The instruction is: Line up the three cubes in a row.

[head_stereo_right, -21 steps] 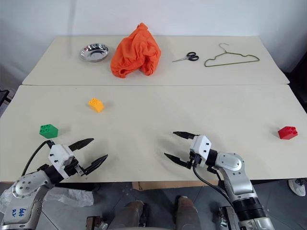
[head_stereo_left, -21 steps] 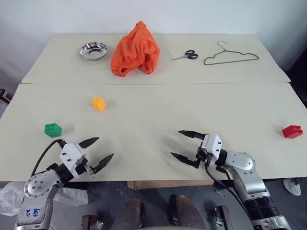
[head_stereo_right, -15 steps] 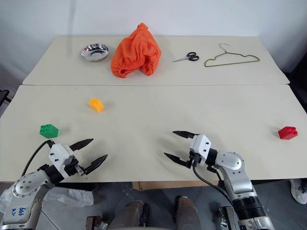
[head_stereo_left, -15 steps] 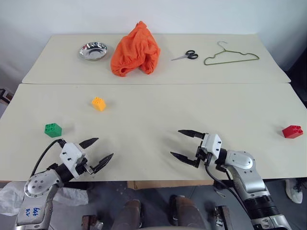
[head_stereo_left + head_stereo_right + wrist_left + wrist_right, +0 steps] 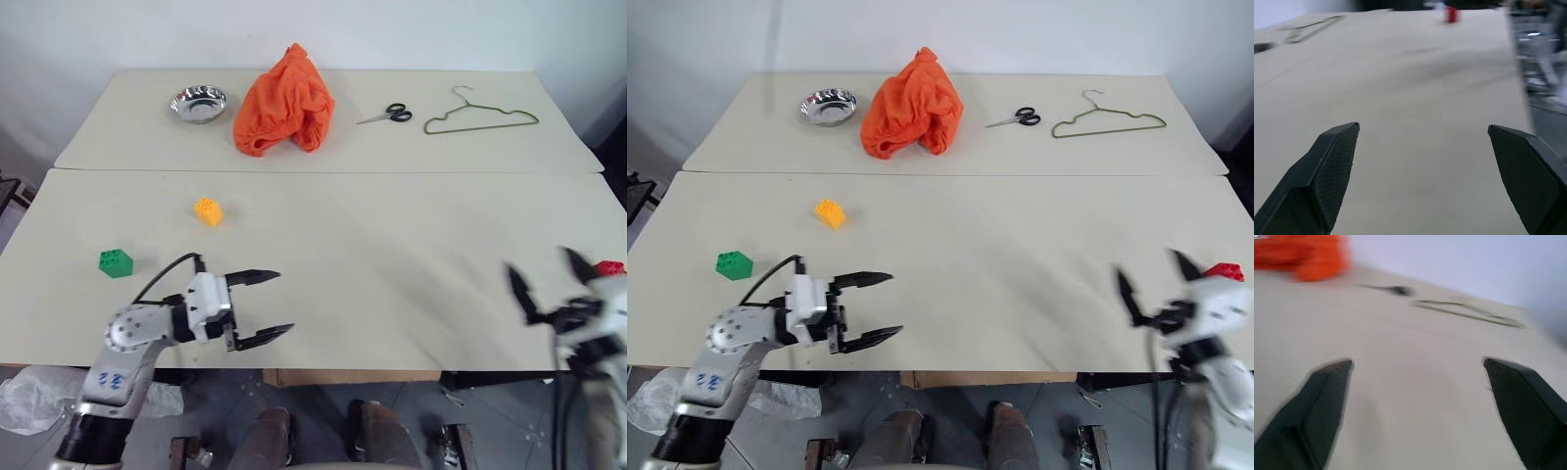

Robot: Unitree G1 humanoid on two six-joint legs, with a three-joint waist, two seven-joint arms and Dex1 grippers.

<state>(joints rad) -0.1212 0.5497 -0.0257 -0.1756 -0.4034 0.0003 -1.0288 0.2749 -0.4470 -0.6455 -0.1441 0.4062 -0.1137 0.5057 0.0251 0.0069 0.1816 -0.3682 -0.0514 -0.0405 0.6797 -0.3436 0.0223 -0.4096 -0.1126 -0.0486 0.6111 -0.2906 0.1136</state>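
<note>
Both arms are hanging empty over the counter [image 5: 392, 245], cubes scattered.

Left gripper [image 5: 263, 306] is sitting lower left with fingers wide; right gripper [image 5: 552, 284] at the right edge, fingers wide too, beside the red cube [image 5: 609, 266]. Green cube [image 5: 115, 261] is lying far left, yellow-orange cube [image 5: 208, 211] above it, so nothing is lined up yet.

Two beige tables [image 5: 392, 245] butted long side to long side; plain white wall [image 5: 294, 29] behind; grey floor.
</note>
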